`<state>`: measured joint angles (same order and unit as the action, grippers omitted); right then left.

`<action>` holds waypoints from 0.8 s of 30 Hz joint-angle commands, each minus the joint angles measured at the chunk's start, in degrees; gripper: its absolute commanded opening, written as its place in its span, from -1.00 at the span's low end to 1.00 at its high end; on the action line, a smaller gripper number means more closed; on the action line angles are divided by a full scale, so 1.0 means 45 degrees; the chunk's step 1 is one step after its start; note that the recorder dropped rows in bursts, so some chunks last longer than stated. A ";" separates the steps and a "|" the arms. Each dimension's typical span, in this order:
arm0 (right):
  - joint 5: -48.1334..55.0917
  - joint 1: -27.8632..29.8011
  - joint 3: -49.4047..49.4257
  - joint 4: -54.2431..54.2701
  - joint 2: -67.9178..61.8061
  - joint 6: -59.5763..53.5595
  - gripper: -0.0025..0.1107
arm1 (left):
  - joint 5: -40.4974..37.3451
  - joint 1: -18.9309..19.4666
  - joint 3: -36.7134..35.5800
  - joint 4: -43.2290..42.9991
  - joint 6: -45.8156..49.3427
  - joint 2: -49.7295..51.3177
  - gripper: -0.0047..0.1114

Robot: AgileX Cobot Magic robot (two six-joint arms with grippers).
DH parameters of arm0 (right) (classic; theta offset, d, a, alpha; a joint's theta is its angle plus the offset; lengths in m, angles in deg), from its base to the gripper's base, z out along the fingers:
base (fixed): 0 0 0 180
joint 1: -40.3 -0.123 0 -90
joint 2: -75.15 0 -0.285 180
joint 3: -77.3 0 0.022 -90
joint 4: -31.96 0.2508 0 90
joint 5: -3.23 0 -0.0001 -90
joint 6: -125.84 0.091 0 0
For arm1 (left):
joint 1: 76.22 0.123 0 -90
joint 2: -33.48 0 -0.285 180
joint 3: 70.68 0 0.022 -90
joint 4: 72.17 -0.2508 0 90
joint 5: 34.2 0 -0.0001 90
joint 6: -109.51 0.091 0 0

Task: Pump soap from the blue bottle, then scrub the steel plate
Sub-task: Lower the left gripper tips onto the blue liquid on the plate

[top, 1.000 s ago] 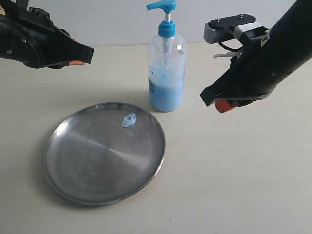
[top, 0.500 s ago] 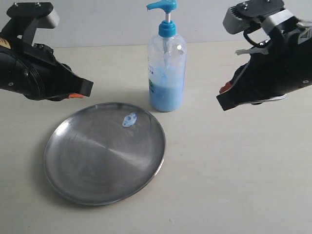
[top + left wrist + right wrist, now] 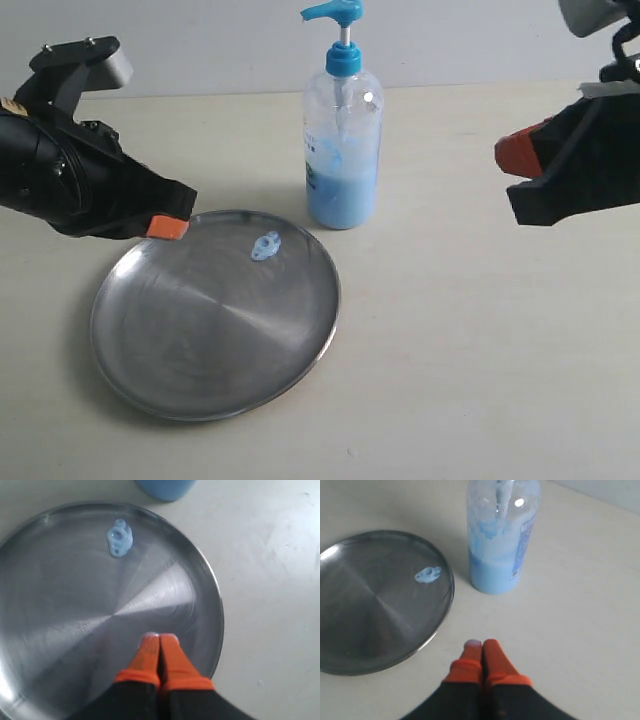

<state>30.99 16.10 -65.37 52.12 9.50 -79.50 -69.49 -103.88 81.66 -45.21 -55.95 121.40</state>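
The steel plate (image 3: pixel 215 330) lies nearest on the worktop (image 3: pixel 470 350), with a small blob of soap (image 3: pixel 265 245) on its far side. The left gripper (image 3: pixel 168 227) hangs over the plate's far-left edge, its jaws clenched on nothing; whether the tips touch the metal I cannot tell. The right gripper (image 3: pixel 515 155), jaws also pressed together and empty, sits well off to the right. The blue bottle (image 3: pixel 342 150) stands upright just behind the plate. Nothing pins the plate, so a sideways scrub will likely slide it, perhaps into the bottle. A hard push near the rim could tip it.
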 commanded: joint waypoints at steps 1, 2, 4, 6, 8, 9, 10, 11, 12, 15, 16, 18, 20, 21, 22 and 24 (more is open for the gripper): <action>-0.1186 -0.0029 0.0558 0.0047 0.0955 -0.0182 -0.96 | -0.0038 -0.0057 -0.0048 0.0100 -0.0096 0.0604 -0.92; -0.1213 -0.0029 0.0579 -0.0038 0.1137 -0.0182 -0.96 | -0.0021 -0.0057 -0.0016 0.0100 -0.0096 0.0808 -0.92; -0.1243 -0.0029 0.0579 -0.0237 0.1436 -0.0182 -0.96 | -0.0043 -0.0057 0.0151 0.0100 -0.0096 0.1254 -0.92; -0.1243 -0.0029 0.0579 -0.0237 0.1634 -0.0182 -0.96 | -0.0084 -0.0057 0.0444 0.0100 -0.0096 0.1686 -0.92; -0.1243 -0.0029 0.0579 -0.0237 0.1746 -0.0182 -0.96 | -0.0084 -0.0057 0.0775 0.0156 -0.0096 0.2109 -0.92; -0.1243 -0.0029 0.0579 -0.0237 0.1746 -0.0182 -0.96 | -0.0084 -0.0057 0.0958 0.0189 -0.0096 0.2347 -0.92; -0.1243 -0.0029 0.0579 -0.0237 0.1746 -0.0182 -0.96 | -0.0102 -0.0057 0.1147 0.0230 -0.0096 0.2582 -0.92; -0.1243 -0.0029 0.0579 -0.0237 0.1746 -0.0182 -0.96 | -0.0157 -0.0057 0.1344 0.0230 -0.0096 0.2826 -0.92; -0.1243 -0.0029 0.0579 -0.0237 0.1746 -0.0182 -0.96 | -0.0203 -0.0057 0.1507 0.0230 -0.0096 0.3016 -0.92; -0.1373 -0.0029 0.0579 -0.0181 0.1743 -0.0071 -0.96 | -0.0387 -0.0057 0.2059 0.0324 -0.0096 0.3715 -0.92; -0.1388 -0.0029 0.0579 -0.0181 0.1743 -0.0043 -0.96 | -0.0466 -0.0057 0.2249 0.0363 -0.0096 0.3945 -0.92; -0.1414 -0.0029 0.0579 -0.0181 0.1743 -0.0041 -0.96 | -0.0557 -0.0057 0.2588 0.0503 -0.0096 0.4334 -0.92; -0.1414 -0.0029 0.0579 -0.0181 0.1743 -0.0041 -0.96 | -0.0616 -0.0057 0.2883 0.0531 -0.0096 0.4714 -0.92; -0.1414 -0.0029 0.0579 -0.0181 0.1743 -0.0041 -0.96 | -0.0666 -0.0057 0.2996 0.0531 -0.0096 0.4854 -0.92; -0.1377 -0.0029 0.0579 -0.0181 0.1743 -0.0041 -0.96 | -0.0698 -0.0057 0.3124 0.0531 -0.0096 0.5032 -0.92; -0.1348 -0.0029 0.0579 -0.0181 0.1743 -0.0041 -0.96 | -0.0733 -0.0057 0.3338 0.0558 -0.0096 0.5355 -0.92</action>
<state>25.44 16.10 -63.05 51.56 16.93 -79.90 -72.22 -103.88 95.23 -43.33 -56.06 143.75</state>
